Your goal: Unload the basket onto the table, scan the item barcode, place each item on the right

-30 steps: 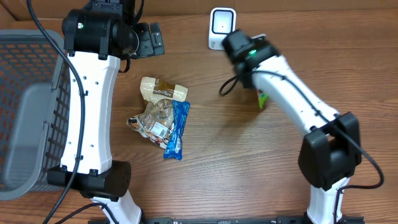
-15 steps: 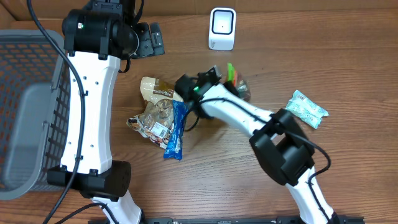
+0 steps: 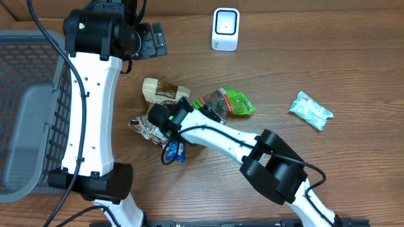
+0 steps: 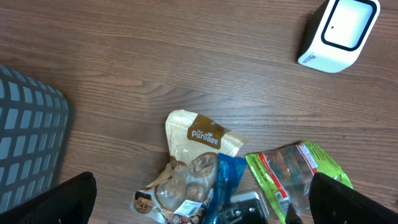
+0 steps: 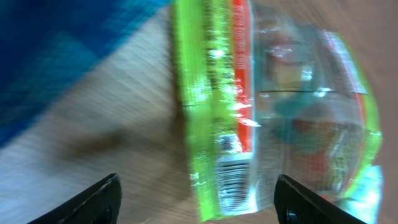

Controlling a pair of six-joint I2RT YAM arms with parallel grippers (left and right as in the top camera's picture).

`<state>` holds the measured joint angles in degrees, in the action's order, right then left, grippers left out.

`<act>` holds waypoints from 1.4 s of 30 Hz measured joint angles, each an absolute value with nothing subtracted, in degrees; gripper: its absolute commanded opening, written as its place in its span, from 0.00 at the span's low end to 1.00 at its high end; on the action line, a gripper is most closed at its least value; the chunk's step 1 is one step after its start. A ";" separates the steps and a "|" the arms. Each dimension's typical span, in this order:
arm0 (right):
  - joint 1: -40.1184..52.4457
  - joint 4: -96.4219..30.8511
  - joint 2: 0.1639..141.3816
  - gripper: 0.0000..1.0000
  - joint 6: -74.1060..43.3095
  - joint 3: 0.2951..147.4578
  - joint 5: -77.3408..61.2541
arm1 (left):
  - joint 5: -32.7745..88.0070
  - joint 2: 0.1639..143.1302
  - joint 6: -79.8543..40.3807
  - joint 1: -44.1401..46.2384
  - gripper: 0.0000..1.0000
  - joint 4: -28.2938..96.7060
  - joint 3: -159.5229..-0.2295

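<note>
overhead view: right gripper (image 5: 204,202) has swung from the scanner (image 3: 225,29) to the snack pile (image 3: 148,126), jaws now apart, leaving the green packet (image 3: 228,101) loose on the table (image 3: 328,57) at the scanner's 6 o'clock, likely scanned; left gripper (image 4: 199,202) spread, empty.

Snack packets (image 3: 165,94) crowd centre; table (image 3: 315,50) bare beside scanner (image 3: 225,28).

A brown wooden table (image 3: 353,183) with fine straight grain fills the whole view under even, soft light. A grey mesh basket (image 3: 31,63) sits at the table's left edge.
</note>
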<state>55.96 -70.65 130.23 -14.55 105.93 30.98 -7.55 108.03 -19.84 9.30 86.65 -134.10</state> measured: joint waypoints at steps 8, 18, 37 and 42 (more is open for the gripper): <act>46.94 -73.21 128.46 0.36 -12.78 116.46 13.85 | -7.53 108.03 -19.84 9.30 1.00 86.65 -134.13; 25.36 -71.53 124.55 0.04 -9.43 116.20 -13.34 | -7.53 108.03 -19.84 9.30 1.00 86.65 -134.10; 24.45 -57.10 124.55 0.41 -14.24 91.79 -28.47 | -7.53 108.03 -19.84 9.30 1.00 86.65 -134.10; 21.89 -63.22 124.55 0.50 -10.09 93.91 -30.15 | -7.53 108.03 -19.84 9.30 1.00 86.67 -134.10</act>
